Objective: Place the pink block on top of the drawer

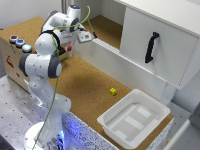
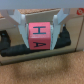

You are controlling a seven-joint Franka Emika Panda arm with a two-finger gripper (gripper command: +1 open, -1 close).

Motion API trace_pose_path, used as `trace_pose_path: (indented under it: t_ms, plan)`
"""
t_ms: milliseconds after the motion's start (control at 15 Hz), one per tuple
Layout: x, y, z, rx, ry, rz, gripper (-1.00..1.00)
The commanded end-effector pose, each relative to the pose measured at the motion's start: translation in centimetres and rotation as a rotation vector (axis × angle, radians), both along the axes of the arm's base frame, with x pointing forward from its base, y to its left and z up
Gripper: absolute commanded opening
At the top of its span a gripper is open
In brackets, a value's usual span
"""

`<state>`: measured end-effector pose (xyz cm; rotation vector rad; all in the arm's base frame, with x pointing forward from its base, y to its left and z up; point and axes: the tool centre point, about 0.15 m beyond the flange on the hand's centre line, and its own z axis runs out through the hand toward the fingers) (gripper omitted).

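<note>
Hand (image 2: 39,31) pinching pink block (image 2: 38,36), one finger (image 2: 21,26) on each side, cube face with black letter H toward wrist cam. Block off bench, lifted. Drawer (image 1: 10,52) just below and beside hand in exterior view, cork top, coloured buttons (image 1: 19,42) on it. Yellow-green block (image 1: 113,91) on cork bench (image 1: 90,85) well away from hand, white tray (image 1: 134,119) further still.

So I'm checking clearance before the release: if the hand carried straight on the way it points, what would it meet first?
Probably the cork surface: in the wrist view the hand grips the pink block and points towards cork, with a light wall with dark openings behind. Depth is unclear, so whether that cork is the drawer top can't be told.
</note>
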<state>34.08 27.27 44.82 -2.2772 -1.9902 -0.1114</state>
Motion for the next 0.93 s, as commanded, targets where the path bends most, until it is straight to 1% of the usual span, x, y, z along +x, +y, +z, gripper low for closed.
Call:
trace_pose_path:
  t_ms: [0,333,467,600,800,867]
  plan:
    - [-0.2,7.8,-0.1,-0.07,-0.002,-0.013,-1.0]
    - [-2.4,12.2,1.6,-0.05,-0.041,0.033,-1.0]
    - [-3.6,13.4,1.6,-0.043,-0.032,0.052,-1.0]
    - [-4.6,14.3,1.1,-0.025,-0.002,0.069,-1.0]
    - [-5.7,16.6,0.2,-0.026,-0.005,0.101,-1.0]
    - [-5.8,17.2,0.3,-0.026,-0.029,0.098,-1.0]
